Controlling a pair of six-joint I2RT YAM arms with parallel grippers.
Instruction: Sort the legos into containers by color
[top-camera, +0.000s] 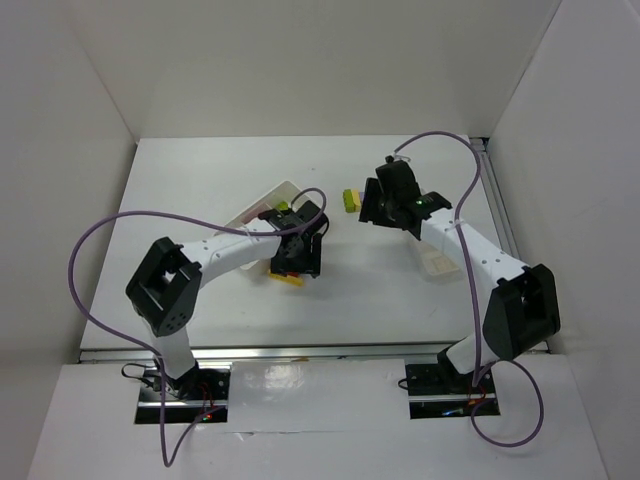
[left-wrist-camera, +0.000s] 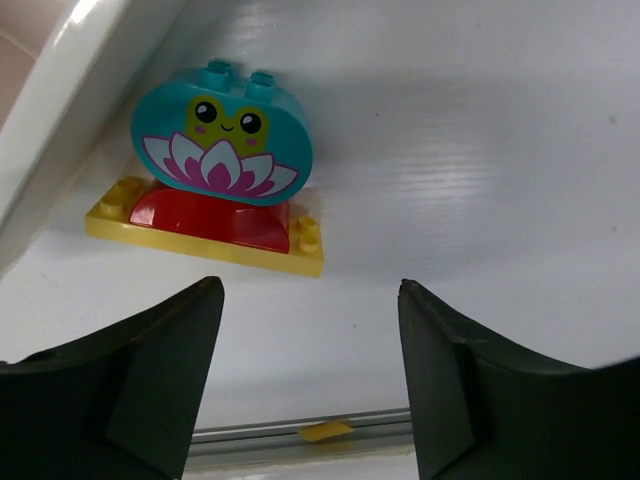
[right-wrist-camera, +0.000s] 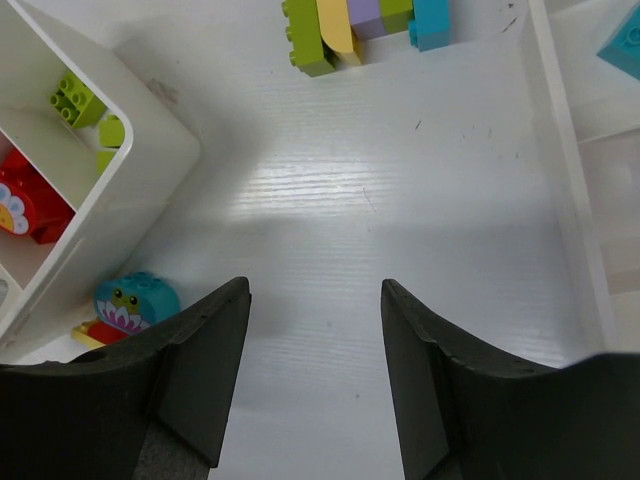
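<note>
Both my left fingers (left-wrist-camera: 308, 300), spread wide, and my right fingers (right-wrist-camera: 315, 300), half open, are empty; the cyan-red-yellow stack (left-wrist-camera: 220, 180) sits on the surface (left-wrist-camera: 480, 150) just ahead of the left pair, so I judge grasping it comes next.

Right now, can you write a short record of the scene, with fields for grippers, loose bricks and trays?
frog stack: cyan on red on yellow, on table beside wide tray
mixed stack: green, yellow, purple, cyan, on table
wide tray: green bricks and a red brick inside
narrow tray: cyan brick inside
left gripper: open, empty, near frog stack
right gripper: open, empty
</note>
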